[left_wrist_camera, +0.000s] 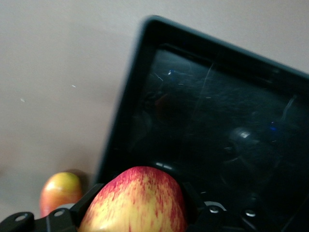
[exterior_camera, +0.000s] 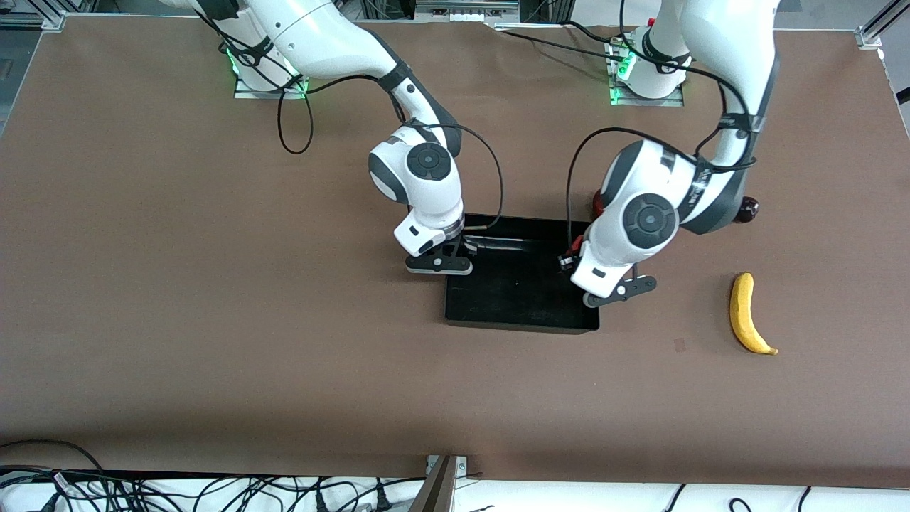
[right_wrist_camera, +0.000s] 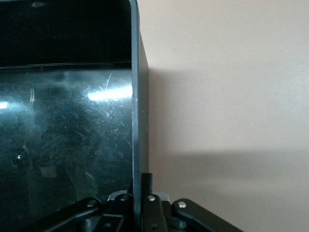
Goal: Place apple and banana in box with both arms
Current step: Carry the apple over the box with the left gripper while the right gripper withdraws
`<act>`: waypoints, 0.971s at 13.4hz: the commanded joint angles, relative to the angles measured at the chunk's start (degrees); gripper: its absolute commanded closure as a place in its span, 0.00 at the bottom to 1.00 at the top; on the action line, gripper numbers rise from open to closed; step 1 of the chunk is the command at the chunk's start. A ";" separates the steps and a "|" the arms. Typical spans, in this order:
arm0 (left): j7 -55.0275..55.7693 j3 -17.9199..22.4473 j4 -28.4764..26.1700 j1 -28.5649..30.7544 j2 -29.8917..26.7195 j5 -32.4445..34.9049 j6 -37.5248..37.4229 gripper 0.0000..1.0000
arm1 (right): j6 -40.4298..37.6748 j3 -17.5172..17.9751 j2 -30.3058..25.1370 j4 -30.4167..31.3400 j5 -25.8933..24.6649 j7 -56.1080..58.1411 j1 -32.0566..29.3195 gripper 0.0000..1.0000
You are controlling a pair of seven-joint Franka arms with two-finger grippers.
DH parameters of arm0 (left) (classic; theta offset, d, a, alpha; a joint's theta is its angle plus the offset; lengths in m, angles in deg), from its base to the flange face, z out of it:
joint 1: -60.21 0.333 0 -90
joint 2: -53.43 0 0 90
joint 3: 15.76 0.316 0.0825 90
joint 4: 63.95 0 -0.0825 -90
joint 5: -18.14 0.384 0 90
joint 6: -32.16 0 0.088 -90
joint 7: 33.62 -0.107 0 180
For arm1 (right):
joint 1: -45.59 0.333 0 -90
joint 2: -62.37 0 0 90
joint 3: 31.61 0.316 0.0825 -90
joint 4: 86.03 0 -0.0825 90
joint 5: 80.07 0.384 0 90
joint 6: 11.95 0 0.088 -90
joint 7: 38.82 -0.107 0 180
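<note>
Now left gripper (left_wrist_camera: 137, 212) clamping apple (left_wrist_camera: 137, 200) over box (left_wrist_camera: 125, 111), right gripper (right_wrist_camera: 143, 205) pinching box wall.

A robotics lab — two white robot arms (exterior_camera: 426, 171) bolted to a brown table (exterior_camera: 178, 284), with aluminium framing (exterior_camera: 878, 28) at its corners and loose cables (exterior_camera: 213, 491) along its edge.

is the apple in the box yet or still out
Out. The left pincer holds the apple over the box edge; the box floor shows bare.
</note>
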 commanded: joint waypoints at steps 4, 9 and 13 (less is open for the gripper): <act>7.19 0.63 5.52 -4.68 5.87 0.05 2.39 1.00 | -1.10 -2.26 0.32 -2.68 -4.04 -0.60 1.88 0.00; 12.64 0.54 5.44 -7.67 8.78 -1.27 7.95 1.00 | -4.78 -2.08 -4.68 -2.24 0.76 0.79 -3.64 0.00; 14.14 0.54 5.26 -9.16 9.83 -1.18 8.04 1.00 | -14.88 -2.08 -11.10 -2.41 15.17 20.09 -11.72 0.00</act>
